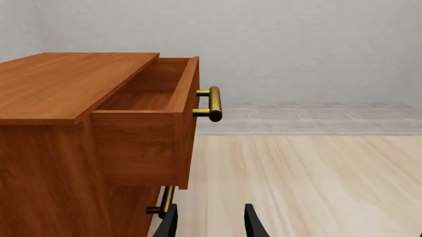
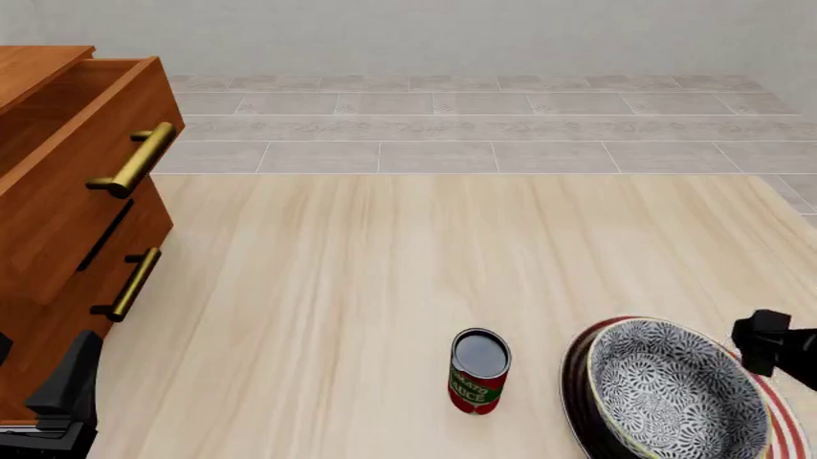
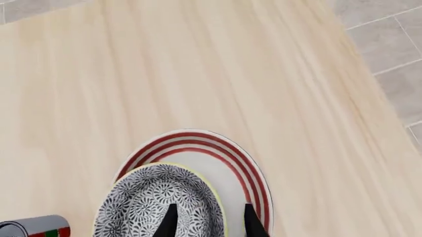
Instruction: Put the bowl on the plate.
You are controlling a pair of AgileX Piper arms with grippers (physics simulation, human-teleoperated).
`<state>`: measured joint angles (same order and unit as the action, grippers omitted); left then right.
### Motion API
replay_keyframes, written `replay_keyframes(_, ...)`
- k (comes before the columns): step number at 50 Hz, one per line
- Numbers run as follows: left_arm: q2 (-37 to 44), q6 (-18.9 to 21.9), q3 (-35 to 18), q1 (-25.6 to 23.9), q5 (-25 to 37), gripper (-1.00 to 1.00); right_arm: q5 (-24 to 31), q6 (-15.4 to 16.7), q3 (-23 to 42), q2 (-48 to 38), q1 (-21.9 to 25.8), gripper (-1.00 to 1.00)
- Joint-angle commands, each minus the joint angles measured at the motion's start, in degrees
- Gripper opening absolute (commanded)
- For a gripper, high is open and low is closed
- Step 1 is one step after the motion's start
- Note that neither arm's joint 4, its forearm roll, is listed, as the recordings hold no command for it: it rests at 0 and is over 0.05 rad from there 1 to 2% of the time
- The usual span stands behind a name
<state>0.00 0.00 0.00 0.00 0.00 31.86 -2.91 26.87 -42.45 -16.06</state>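
The bowl (image 3: 158, 202) seems set on the plate (image 3: 231, 163); the spread right end effector (image 3: 207, 219) should be lifted straight up.

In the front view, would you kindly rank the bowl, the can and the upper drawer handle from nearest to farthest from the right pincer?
1. The bowl, directly beside the right pincer, resting on the plate at the table's near right.
2. The can, standing left of the bowl.
3. The upper drawer handle, far left on the open drawer.
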Motion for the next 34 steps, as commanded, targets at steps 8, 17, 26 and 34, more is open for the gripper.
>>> replay_keyframes(8, 0.0, 0.0, 0.0, 0.0, 0.0, 1.0, 7.82, 3.11, 12.53, 1.83, 1.57, 1.0)
replay_keyframes(17, 0.0, 0.0, 0.0, 0.0, 0.0, 1.0, 11.58, 2.87, 21.88, 1.29, 6.1, 1.0)
replay_keyframes(26, 0.0, 0.0, 0.0, 0.0, 0.0, 1.0, 13.89, 3.74, 30.33, 0.13, 9.36, 1.0)
replay_keyframes(34, 0.0, 0.0, 0.0, 0.0, 0.0, 1.0, 9.86, 2.53, 37.13, -3.97, 14.79, 1.0)
